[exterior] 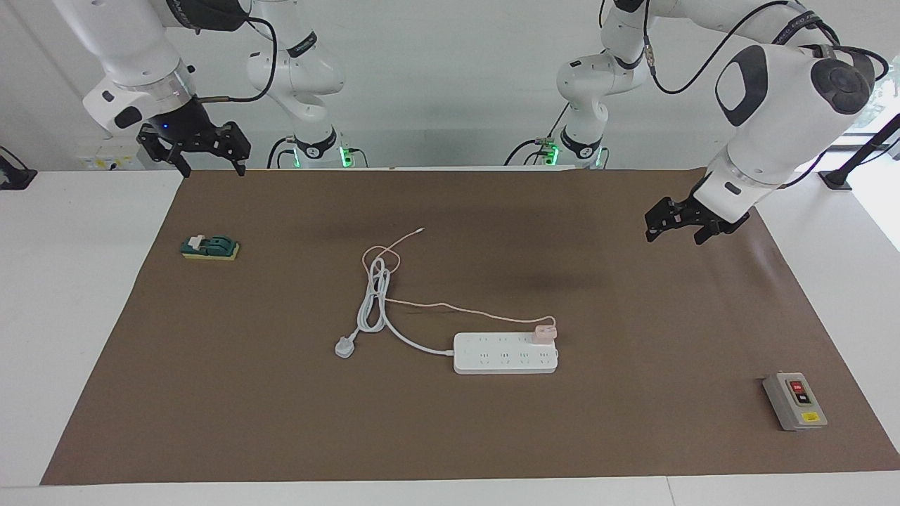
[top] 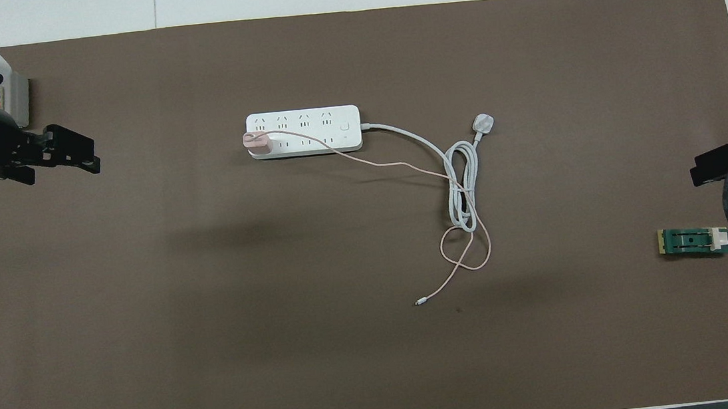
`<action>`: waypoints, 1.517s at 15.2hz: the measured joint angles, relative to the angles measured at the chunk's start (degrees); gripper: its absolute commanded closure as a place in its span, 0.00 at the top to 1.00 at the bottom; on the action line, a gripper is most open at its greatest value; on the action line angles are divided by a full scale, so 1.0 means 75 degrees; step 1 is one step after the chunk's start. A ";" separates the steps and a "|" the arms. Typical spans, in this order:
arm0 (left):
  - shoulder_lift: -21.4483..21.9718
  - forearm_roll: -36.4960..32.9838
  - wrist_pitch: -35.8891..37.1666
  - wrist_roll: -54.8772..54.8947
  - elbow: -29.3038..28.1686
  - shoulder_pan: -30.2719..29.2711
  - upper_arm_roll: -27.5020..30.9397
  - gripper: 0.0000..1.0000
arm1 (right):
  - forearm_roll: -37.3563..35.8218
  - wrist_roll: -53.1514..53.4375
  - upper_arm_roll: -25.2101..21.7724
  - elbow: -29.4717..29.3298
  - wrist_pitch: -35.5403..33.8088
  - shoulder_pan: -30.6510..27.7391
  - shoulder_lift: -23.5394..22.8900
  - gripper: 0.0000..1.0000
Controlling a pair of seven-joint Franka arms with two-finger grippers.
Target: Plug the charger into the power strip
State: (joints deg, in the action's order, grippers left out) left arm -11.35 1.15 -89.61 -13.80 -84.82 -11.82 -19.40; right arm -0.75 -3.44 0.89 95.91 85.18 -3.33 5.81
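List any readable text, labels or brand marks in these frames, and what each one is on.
None can be read.
Grey button box: yellow label, print too small.
Power strip: no legible marking.
Left arm: band lettering, too small.
Right arm: band lettering, too small.
Green part: no text visible.

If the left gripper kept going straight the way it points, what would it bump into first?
Probably just the brown mat. The open left gripper hangs over bare mat, tilted downward, away from the power strip and charger. Depth is hard to judge.
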 measured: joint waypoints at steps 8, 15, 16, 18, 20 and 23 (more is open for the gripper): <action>0.0419 -0.0082 0.0174 -0.0073 -0.0040 -0.0495 0.0013 1.00 | 0.0000 0.0000 0.0000 0.0000 0.0000 0.0000 0.0000 1.00; 0.0636 -0.0268 0.0522 0.0168 -0.0159 -0.0464 -0.0013 1.00 | 0.0000 0.0000 0.0000 0.0000 0.0000 0.0000 0.0001 1.00; 0.0791 -0.0268 0.0521 0.0252 -0.0322 -0.0423 0.0021 1.00 | 0.0000 0.0000 0.0000 0.0000 0.0000 0.0000 0.0001 1.00; 0.1115 -0.0269 0.0488 0.0372 -0.0696 -0.0042 0.0413 1.00 | 0.0000 0.0000 0.0000 0.0000 0.0000 0.0000 0.0001 1.00; 0.1299 -0.0269 0.0481 0.0515 -0.0883 0.0623 0.1204 1.00 | 0.0000 0.0000 0.0000 0.0000 0.0000 0.0000 0.0001 1.00; 0.1313 -0.0268 0.0475 0.0794 -0.0896 0.0821 0.1549 1.00 | 0.0000 0.0000 0.0000 0.0000 0.0000 0.0000 0.0001 1.00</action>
State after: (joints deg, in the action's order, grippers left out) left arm -1.50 -0.86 -86.05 -7.85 -91.54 -5.66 -7.79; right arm -0.75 -3.44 0.89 95.91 85.18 -3.33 5.81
